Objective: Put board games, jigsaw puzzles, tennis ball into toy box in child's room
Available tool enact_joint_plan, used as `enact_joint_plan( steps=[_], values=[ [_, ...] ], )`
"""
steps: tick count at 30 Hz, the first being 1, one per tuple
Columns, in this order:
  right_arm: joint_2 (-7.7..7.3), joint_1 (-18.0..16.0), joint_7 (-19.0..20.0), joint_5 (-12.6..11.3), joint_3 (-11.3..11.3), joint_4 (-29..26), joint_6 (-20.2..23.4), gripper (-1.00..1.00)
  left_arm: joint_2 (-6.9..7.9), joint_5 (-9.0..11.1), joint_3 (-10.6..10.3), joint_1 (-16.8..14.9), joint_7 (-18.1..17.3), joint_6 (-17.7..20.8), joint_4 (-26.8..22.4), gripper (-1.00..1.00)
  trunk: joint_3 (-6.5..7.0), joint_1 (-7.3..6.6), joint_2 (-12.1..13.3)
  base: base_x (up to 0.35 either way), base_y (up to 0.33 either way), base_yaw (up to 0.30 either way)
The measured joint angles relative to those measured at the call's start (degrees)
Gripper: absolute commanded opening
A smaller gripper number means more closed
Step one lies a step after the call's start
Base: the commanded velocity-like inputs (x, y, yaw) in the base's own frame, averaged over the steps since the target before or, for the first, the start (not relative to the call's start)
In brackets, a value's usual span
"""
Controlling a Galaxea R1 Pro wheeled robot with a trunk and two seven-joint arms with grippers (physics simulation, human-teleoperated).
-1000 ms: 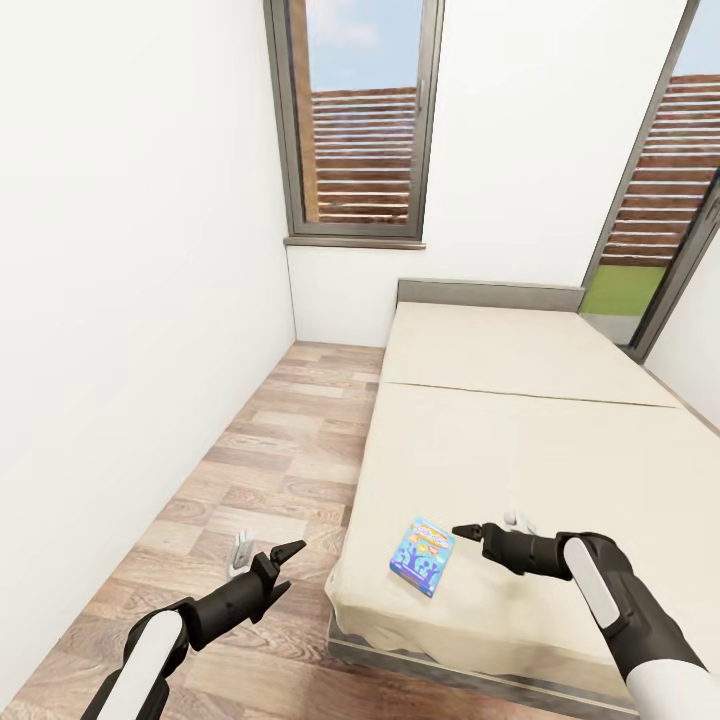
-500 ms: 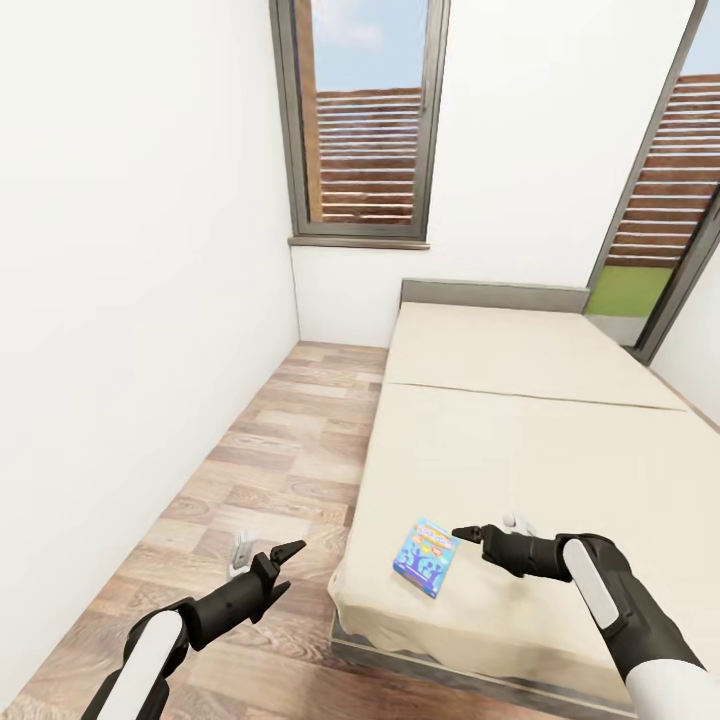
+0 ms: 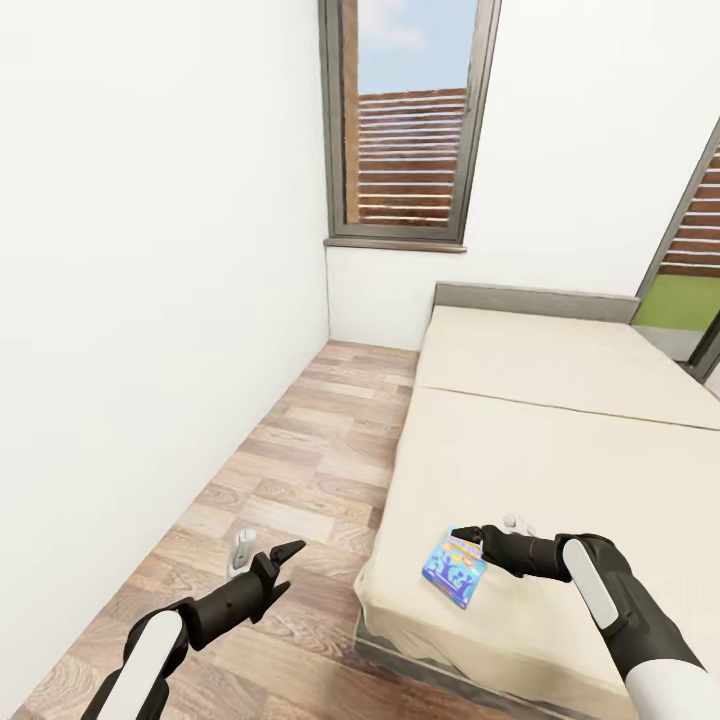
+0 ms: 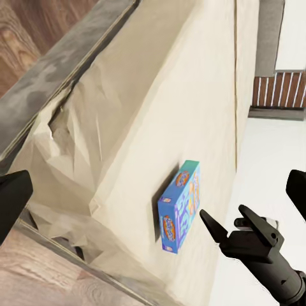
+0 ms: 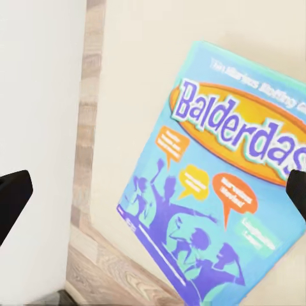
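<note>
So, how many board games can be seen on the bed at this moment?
1. A blue Balderdash board game lies flat near the bed's foot corner, just ahead of the right gripper. Part of the bed is out of view, so another may be hidden.

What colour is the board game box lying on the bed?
The board game box is mainly light blue, with an orange title oval and purple figures. Clearest in the right wrist view.

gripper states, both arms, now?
Left gripper: open, empty, over the floor.
Right gripper: open, empty, above the blue game box on the bed.
</note>
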Motion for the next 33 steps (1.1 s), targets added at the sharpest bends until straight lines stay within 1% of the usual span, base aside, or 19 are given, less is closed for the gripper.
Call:
enact_joint_plan(
  steps=[11, 33],
  values=[
    [-0.07, 0.0, 0.1, -0.1, -0.2, 0.0, 0.1, 1.00, 0.00, 0.0, 0.0, 0.0, 0.0, 0.0, 0.0, 1.00, 0.05, 0.00, 0.0, 0.000, 0.000, 0.092],
    [-0.02, 0.0, 0.1, -0.1, -0.2, 0.0, 0.0, 1.00, 0.00, 0.1, 0.0, 0.0, -0.1, 0.0, 0.0, 1.00, 0.06, 0.00, 0.0, 0.000, 0.000, 0.012]
  ],
)
